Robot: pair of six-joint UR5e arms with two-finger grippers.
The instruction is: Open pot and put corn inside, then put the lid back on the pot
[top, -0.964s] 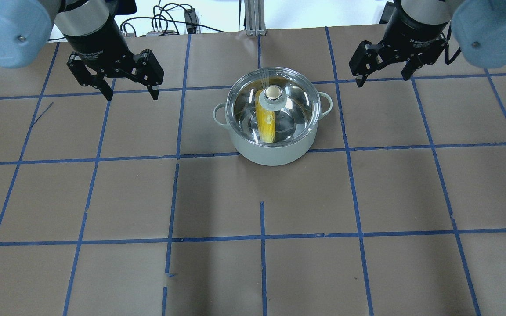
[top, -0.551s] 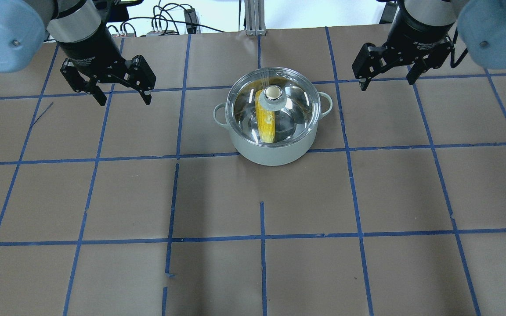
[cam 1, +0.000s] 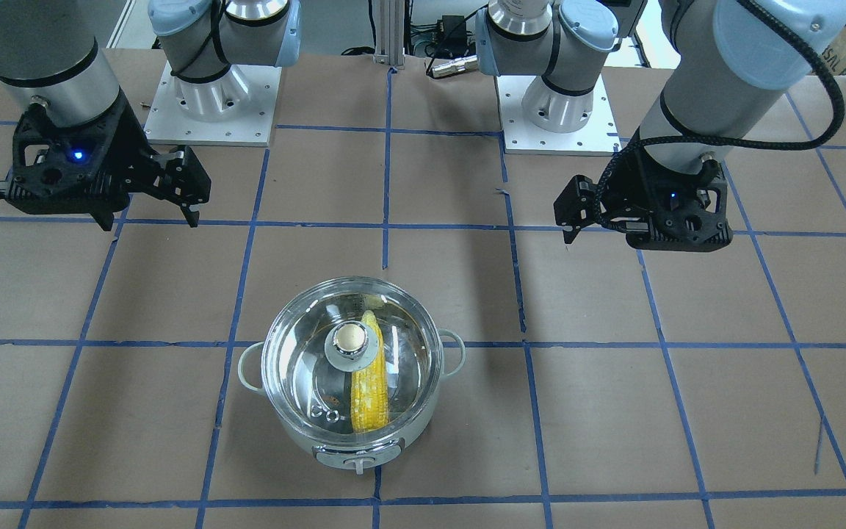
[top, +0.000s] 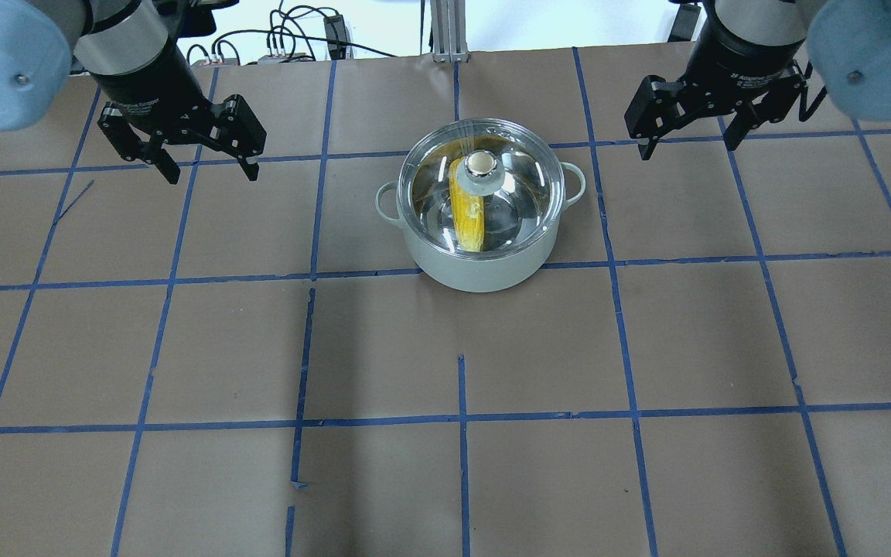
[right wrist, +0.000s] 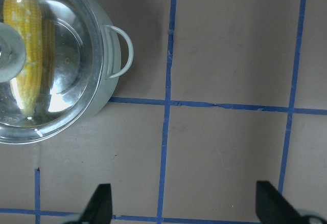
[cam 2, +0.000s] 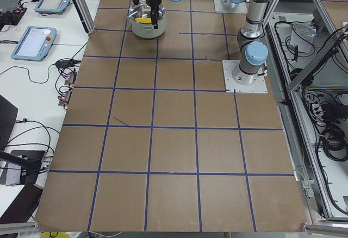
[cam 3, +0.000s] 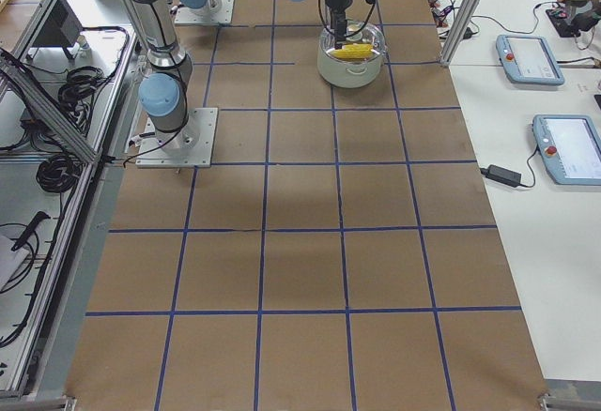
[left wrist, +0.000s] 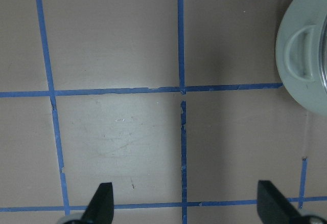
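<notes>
The pot [top: 476, 267] stands on the table's centre rear, pale-bodied with loop handles; its knob panel faces the front-facing camera. It also shows in that view [cam 1: 355, 461]. The clear glass lid [top: 511, 197] sits on the pot, with its beige-topped knob in the middle. The yellow corn [top: 469, 220] lies inside, seen through the glass, also in the front-facing view [cam 1: 369, 400]. My left gripper [top: 212, 169] is open and empty, hovering left of the pot. My right gripper [top: 689, 147] is open and empty, hovering right of it. The right wrist view shows the lid [right wrist: 66, 55] and corn [right wrist: 25, 55].
The table is brown paper with a blue tape grid [top: 461, 418]. Both arm bases [cam 1: 210, 103] stand on plates at the robot's side. Cables [top: 298, 39] lie beyond the far edge. The left wrist view shows the pot's handle [left wrist: 301, 55] at its right edge.
My left gripper has moved left, away from the pot. My right gripper has drifted slightly right and back. Pot, lid and corn have not moved.
</notes>
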